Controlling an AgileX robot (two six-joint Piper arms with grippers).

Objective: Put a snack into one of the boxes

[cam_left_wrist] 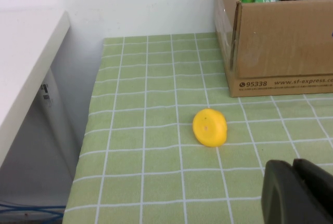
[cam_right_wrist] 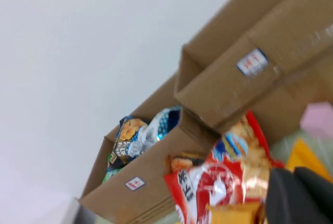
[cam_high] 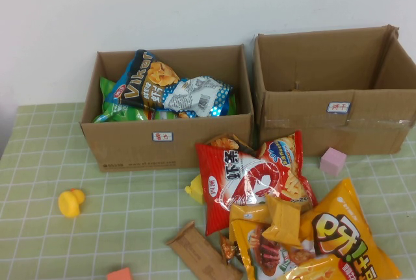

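Observation:
Two open cardboard boxes stand at the back. The left box (cam_high: 130,143) holds several snack bags, with a blue Viker bag (cam_high: 146,82) on top. The right box (cam_high: 364,130) looks empty. A pile of snacks lies in front: a red bag (cam_high: 250,179), a big orange bag (cam_high: 344,238), a small orange pack (cam_high: 281,218) and a brown pack (cam_high: 201,251). No arm shows in the high view. My left gripper (cam_left_wrist: 292,162) is shut and empty, above the cloth near a yellow toy (cam_left_wrist: 209,127). My right gripper (cam_right_wrist: 294,171) is shut and empty, in front of the snack pile.
A yellow duck toy (cam_high: 70,202) lies on the green checked cloth at the left. A pink cube (cam_high: 333,161) sits before the right box. An orange block (cam_high: 120,273) is at the front edge. A second yellow toy (cam_high: 194,189) lies beside the red bag. The table's left edge (cam_left_wrist: 91,130) is close.

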